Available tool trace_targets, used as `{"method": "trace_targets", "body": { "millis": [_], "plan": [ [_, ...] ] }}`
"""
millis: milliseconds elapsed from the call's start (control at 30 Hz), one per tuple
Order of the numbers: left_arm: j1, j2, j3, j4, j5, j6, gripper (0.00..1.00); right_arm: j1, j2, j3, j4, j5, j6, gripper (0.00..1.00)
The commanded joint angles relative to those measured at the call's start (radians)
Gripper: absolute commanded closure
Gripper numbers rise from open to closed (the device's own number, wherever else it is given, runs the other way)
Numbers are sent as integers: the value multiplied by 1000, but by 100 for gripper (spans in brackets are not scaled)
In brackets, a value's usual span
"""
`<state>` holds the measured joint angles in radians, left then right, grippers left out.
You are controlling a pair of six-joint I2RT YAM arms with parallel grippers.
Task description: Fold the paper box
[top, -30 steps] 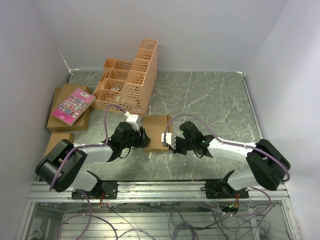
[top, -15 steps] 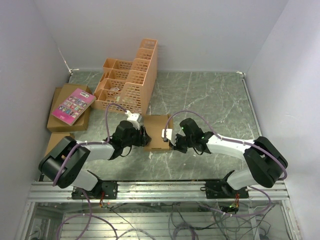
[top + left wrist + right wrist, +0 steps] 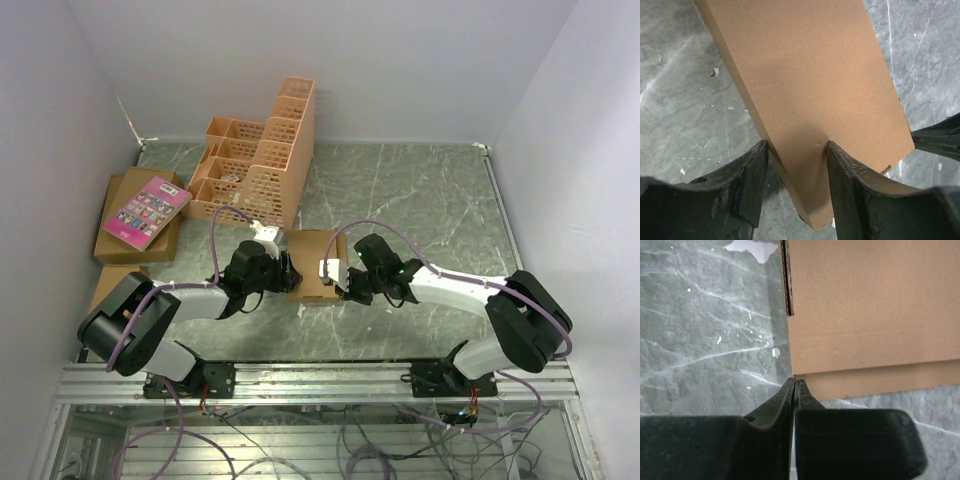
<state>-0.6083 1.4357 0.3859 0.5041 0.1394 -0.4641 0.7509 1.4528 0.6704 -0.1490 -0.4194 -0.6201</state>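
Task thing: the paper box (image 3: pixel 312 258) lies flat on the table (image 3: pixel 430 200), directly between my two grippers.
Left jaws: the left gripper (image 3: pixel 797 150) is part spread and straddles one end of the box. Both fingers (image 3: pixel 752 175) lie against the cardboard, with a small dent beside one of them, so I read it as a grip.
Right jaws: the right gripper (image 3: pixel 795 385) is pressed together with nothing in it. Its tip is at the box's near corner, touching or just short of it.
Done so far: I judge the folding well along. The sheet already stands as a shallow closed slab, with a top panel lying over the body.
Left to do: ahead of the right jaws a lower strip of cardboard shows past the top panel's edge, so that side may not be seated. I cannot tell whether the flaps are tucked.
Edges: a raw corrugated edge runs straight ahead of the right tip.
Open room: there is bare table beside and beyond the right jaws. The orange crate (image 3: pixel 260 165) stands beyond the left jaws, near the box's far end, so I'd be careful pushing that way.
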Motion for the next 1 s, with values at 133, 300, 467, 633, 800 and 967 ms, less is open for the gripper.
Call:
{"method": "trace_targets", "body": {
  "millis": [133, 300, 467, 633, 800, 967],
  "plan": [
    [2, 47, 3, -21, 25, 26, 43, 41, 22, 65, 23, -29, 9, 100],
    [2, 53, 1, -9, 31, 27, 42, 44, 25, 85, 12, -37, 40, 100],
    [3, 47, -3, -16, 26, 25, 42, 45, 22, 76, 2, -42, 36, 100],
    [2, 35, -13, -21, 14, 25, 42, 38, 7, 65, -13, -30, 31, 100],
    [2, 40, -13, -19, 12, 19, 42, 32, -7, 57, -19, -17, 33, 93],
    [2, 38, -13, -22, 9, 20, 42, 25, -24, 60, -54, -20, 10, 87]
  ]
}}
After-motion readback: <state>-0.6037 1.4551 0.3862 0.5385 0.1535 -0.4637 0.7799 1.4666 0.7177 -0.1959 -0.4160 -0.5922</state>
